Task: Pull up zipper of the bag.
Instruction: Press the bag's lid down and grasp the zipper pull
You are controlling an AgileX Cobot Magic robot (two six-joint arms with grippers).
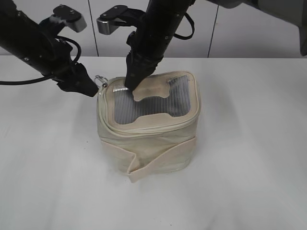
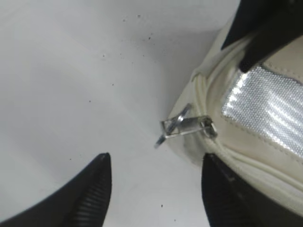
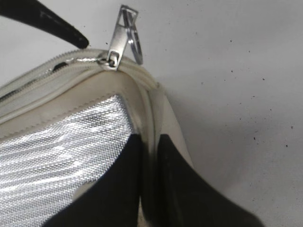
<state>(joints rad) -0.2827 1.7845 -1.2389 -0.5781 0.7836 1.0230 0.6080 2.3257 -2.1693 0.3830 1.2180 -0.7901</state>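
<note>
— Now, where does the job stand?

— At the approach. The left gripper (image 2: 154, 189) hangs spread beside the bag (image 1: 148, 139), fingers apart and holding nothing, with the zipper (image 2: 183, 126) pull and its ring jutting from the lid corner just above the gap — around the bag's ten o'clock in the exterior view. The right gripper (image 3: 149, 189) pinches the rim seam at the lid's edge near the bone-shaped patch (image 1: 152, 88), its fingers close together.

— And next?

— Likely the left fingers must advance and close on the silver pull, then draw it along the rim track while the right arm steadies the bag.

— Anything inside?

— Unknown — the ribbed panel (image 1: 144, 108) shows no contents.
</note>
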